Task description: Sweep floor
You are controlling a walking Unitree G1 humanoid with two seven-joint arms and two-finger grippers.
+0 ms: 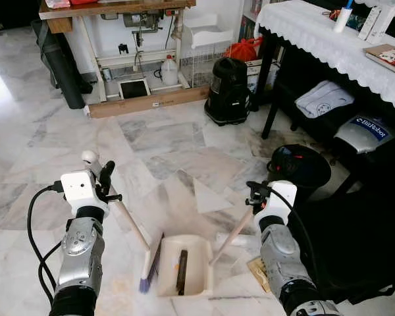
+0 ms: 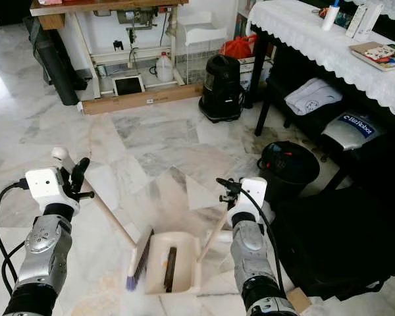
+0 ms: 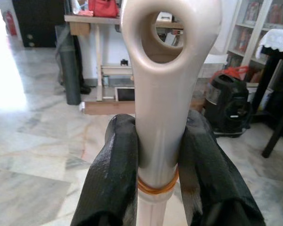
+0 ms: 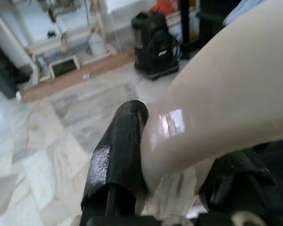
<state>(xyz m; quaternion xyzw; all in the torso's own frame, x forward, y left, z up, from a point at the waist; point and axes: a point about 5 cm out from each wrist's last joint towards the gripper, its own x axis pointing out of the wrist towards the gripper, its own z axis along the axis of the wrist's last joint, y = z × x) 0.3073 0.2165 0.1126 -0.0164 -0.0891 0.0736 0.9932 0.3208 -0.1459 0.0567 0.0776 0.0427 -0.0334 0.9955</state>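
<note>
Left gripper (image 1: 106, 179) clamped on the broom (image 1: 133, 227) handle, right gripper (image 1: 255, 195) clamped on the dustpan (image 1: 182, 265) handle; brush head rests against the pan's left edge, near centre. One dark piece already lies in the pan, so collection looks underway, while a tan scrap (image 1: 257, 270) remains on the marble floor (image 1: 151, 141) right of it. Finer dust cannot be made out, and the right arm covers part of the scrap.

Cream dustpan (image 1: 182, 265), purple-bristled broom (image 1: 147, 271), grey-veined white marble floor (image 1: 151, 145).
</note>
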